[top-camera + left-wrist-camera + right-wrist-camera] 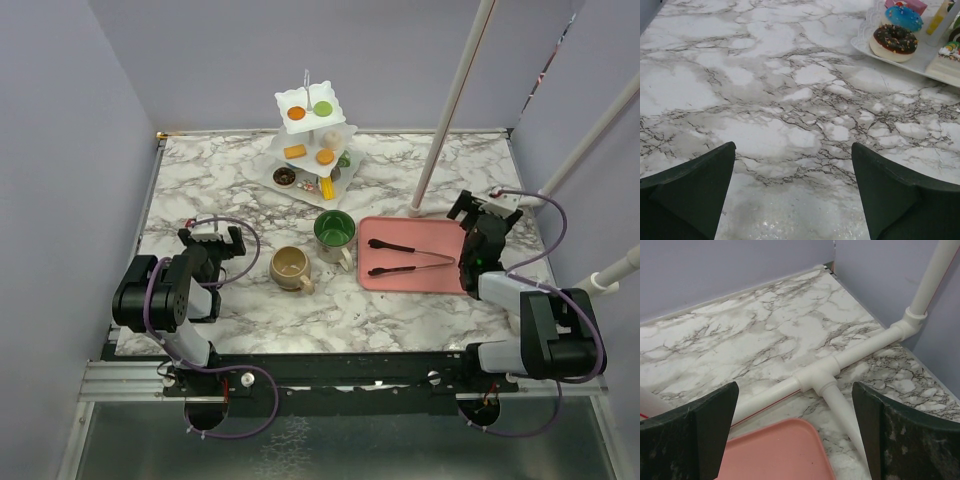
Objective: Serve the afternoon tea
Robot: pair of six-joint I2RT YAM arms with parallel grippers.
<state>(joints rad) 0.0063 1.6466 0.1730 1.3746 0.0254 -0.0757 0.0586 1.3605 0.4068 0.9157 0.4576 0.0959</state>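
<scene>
The white three-tier stand [282,99] stands at the back centre of the marble table, with small toy pastries on every tier, among them a chocolate donut [285,176]. The left wrist view shows that chocolate donut [892,40] and a blue donut [903,17] on the bottom tier [880,57]. A green-inside mug [334,230] and a beige mug [289,266] stand in the middle. My left gripper [212,238] [793,146] hangs open over bare marble, left of the mugs. My right gripper [478,208] [795,386] is open at the pink tray's far right corner.
A pink tray [410,270] [775,450] right of the mugs holds a pair of black tongs [410,257]. A white pipe frame [450,110] [840,365] rises from the table's right back part. Purple walls close in the back and both sides.
</scene>
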